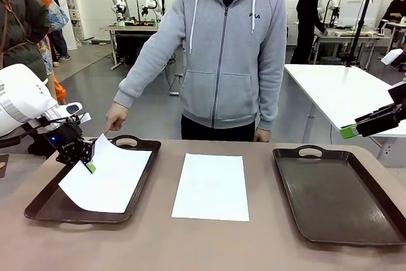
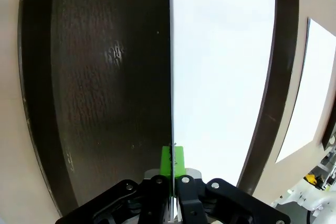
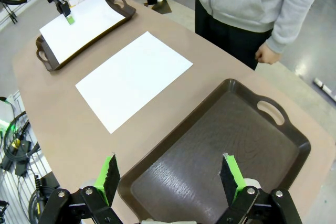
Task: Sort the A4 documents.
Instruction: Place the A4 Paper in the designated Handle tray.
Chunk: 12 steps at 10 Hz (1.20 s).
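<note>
One white A4 document (image 1: 108,179) lies tilted over the left brown tray (image 1: 44,204), its far corner lifted. My left gripper (image 1: 89,165) is shut on that sheet's left edge; in the left wrist view the paper (image 2: 220,87) runs edge-on from between the green pads (image 2: 167,160). A person's hand (image 1: 115,117) touches the sheet's raised far corner. A second A4 document (image 1: 212,185) lies flat on the table between the trays, also seen as the sheet (image 3: 134,77). My right gripper (image 3: 170,174) hangs open above the near end of the right tray (image 3: 220,150).
The right tray (image 1: 342,195) holds nothing. The person in a grey hoodie (image 1: 222,42) stands at the far edge, the other hand (image 3: 266,53) hanging by the table. A white table (image 1: 342,90) stands behind on the right.
</note>
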Motion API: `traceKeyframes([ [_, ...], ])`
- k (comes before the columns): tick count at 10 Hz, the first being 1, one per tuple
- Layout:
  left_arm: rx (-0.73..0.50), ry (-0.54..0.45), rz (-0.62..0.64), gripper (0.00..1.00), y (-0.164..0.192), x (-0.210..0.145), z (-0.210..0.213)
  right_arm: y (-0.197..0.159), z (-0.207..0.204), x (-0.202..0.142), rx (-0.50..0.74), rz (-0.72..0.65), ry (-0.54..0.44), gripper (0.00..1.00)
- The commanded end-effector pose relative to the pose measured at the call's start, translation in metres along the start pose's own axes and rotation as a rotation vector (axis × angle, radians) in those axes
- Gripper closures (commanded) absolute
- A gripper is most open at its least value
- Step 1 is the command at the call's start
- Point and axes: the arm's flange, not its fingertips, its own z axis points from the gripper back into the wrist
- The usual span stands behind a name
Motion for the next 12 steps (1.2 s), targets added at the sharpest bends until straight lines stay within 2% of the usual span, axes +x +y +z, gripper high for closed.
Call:
traceKeyframes([
  [1,-0.011,-0.024,0.042,0.99,0.001,0.004,-0.005,-0.001,-0.002,-0.001,0.015,-0.002,-0.005,0.00],
  [2,-0.010,-0.010,0.044,0.86,0.001,0.004,-0.006,-0.001,-0.002,-0.001,0.015,-0.002,-0.005,0.00],
  [3,-0.007,-0.004,0.027,0.79,0.002,0.004,-0.006,-0.001,-0.002,-0.001,0.015,-0.002,-0.005,0.00],
  [6,0.010,0.002,0.016,0.47,0.003,0.004,-0.004,-0.001,-0.002,-0.001,0.015,-0.002,-0.005,0.00],
  [7,0.027,0.008,0.024,0.40,0.007,0.002,-0.001,-0.001,-0.002,-0.001,0.015,-0.002,-0.005,0.00],
  [8,0.040,0.005,0.025,0.27,0.008,0.000,0.003,-0.001,-0.002,-0.001,0.015,-0.002,-0.005,0.00],
  [9,0.054,0.004,0.025,0.20,0.009,0.000,0.006,-0.001,-0.002,-0.001,0.015,-0.002,-0.005,0.00],
  [10,0.074,0.005,0.026,0.07,0.011,-0.001,0.010,-0.001,-0.002,-0.001,0.015,-0.002,-0.005,0.00],
  [11,0.088,0.000,0.027,0.00,0.013,-0.001,0.015,-0.001,-0.002,-0.001,0.015,-0.002,-0.005,0.00],
  [12,0.097,-0.005,0.028,0.00,0.014,0.000,0.018,-0.001,-0.002,-0.001,0.015,-0.002,-0.005,0.00],
])
